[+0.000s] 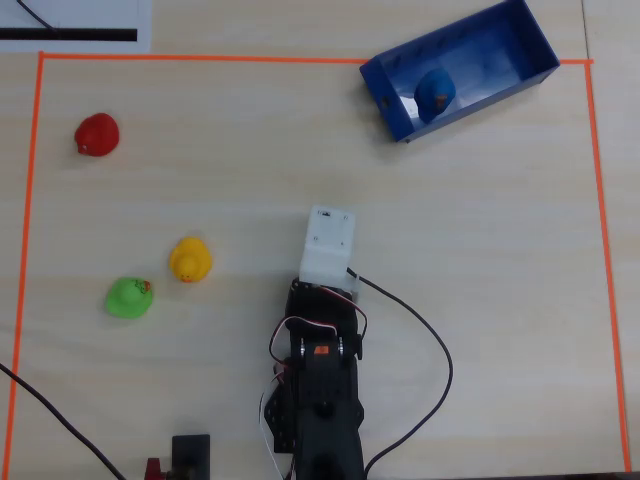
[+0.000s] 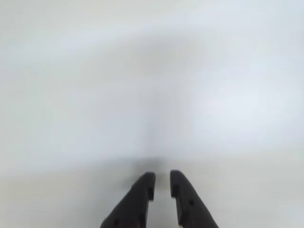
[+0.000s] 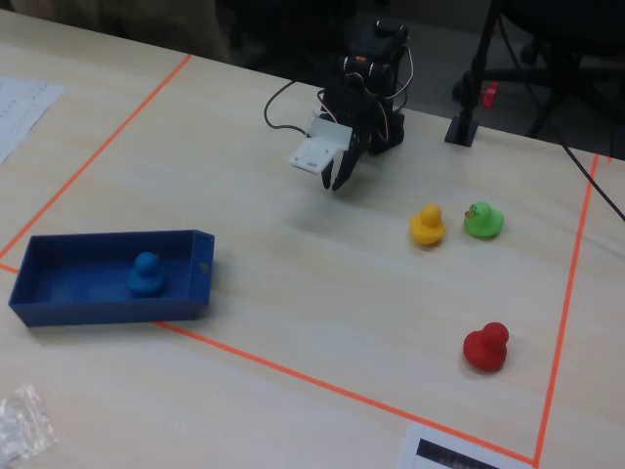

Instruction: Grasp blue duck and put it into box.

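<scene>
Since the blue duck (image 1: 436, 92) already sat inside the box (image 1: 520, 30), near its middle and upright in the fixed view (image 3: 145, 275), the task looked to me as good as done. The pincer (image 2: 162, 183) held nothing: the wrist view showed its two dark fingers nearly together with only a thin gap between them and blurred pale desk beyond. In the fixed view it hung tucked close to the arm's base (image 3: 344, 176), well apart from the box. The red duck (image 1: 97, 134), yellow duck (image 1: 190, 260) and green duck (image 1: 129, 297) stood on the desk (image 1: 300, 150) inside the orange tape, untouched as far as I could judge. Nothing seemed left except perhaps settling the arm at rest.
</scene>
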`<state>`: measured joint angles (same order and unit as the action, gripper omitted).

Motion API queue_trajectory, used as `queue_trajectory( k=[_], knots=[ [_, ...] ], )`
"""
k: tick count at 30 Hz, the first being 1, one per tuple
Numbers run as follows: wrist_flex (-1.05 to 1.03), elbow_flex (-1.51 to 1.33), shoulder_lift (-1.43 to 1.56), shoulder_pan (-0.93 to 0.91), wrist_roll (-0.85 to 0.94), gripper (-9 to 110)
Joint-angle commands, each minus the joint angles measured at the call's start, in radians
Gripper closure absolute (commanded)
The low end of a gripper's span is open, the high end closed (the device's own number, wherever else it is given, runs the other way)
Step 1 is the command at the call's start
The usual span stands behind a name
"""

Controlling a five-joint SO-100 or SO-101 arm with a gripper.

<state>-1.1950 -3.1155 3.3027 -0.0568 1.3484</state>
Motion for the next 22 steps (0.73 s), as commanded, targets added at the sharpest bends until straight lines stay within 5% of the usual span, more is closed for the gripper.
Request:
queue_trajectory(
  k=[1, 22],
  knots=[
    [-0.123, 0.005, 0.008, 0.009, 0.038, 101],
    [-0.124, 0.005, 0.008, 0.025, 0.023, 97]
  ],
)
